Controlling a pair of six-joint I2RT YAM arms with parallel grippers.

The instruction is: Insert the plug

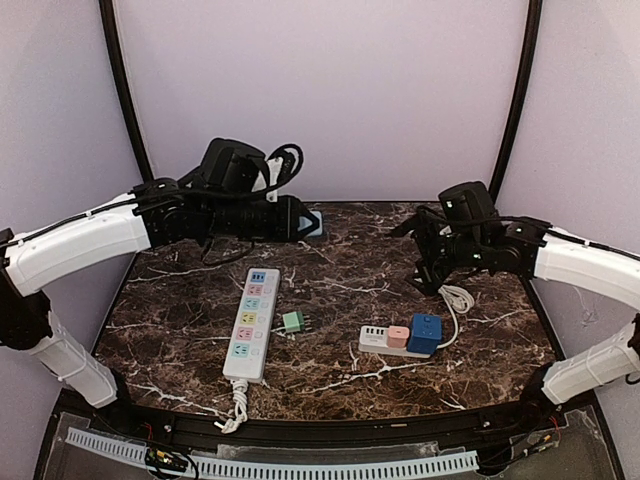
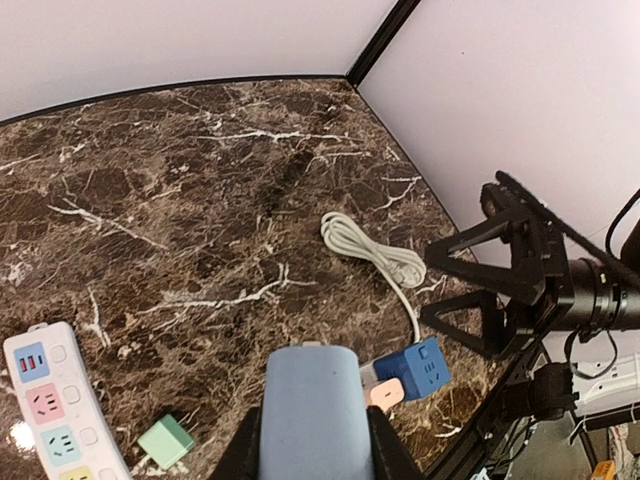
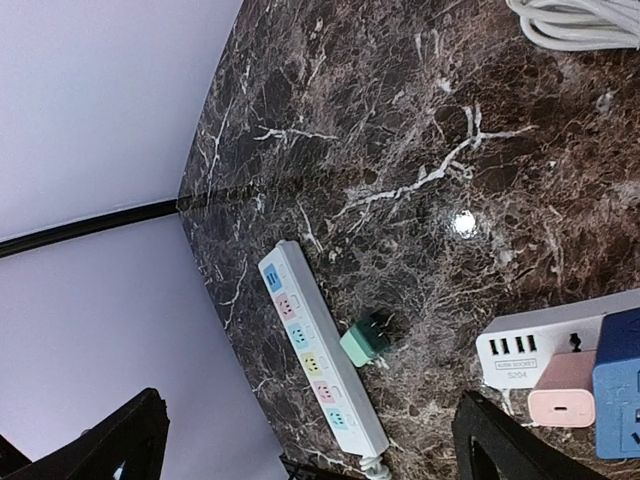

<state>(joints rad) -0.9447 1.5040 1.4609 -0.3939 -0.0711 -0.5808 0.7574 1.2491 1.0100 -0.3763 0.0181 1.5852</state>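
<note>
A pale blue plug (image 2: 313,405) sits clamped in the left gripper (image 1: 306,221), raised off the surface (image 1: 350,270), while a small green plug (image 1: 292,321) lies prongs-right just beside a long white power strip (image 1: 251,322) with coloured sockets.

The surface (image 2: 200,200) is dark brown marble, white-veined. The left end effector (image 2: 315,450) grips a pale blue plug (image 2: 312,400); left of it lie a mint green plug (image 2: 166,441) and a white, pastel-socketed power strip (image 2: 50,410).
</note>
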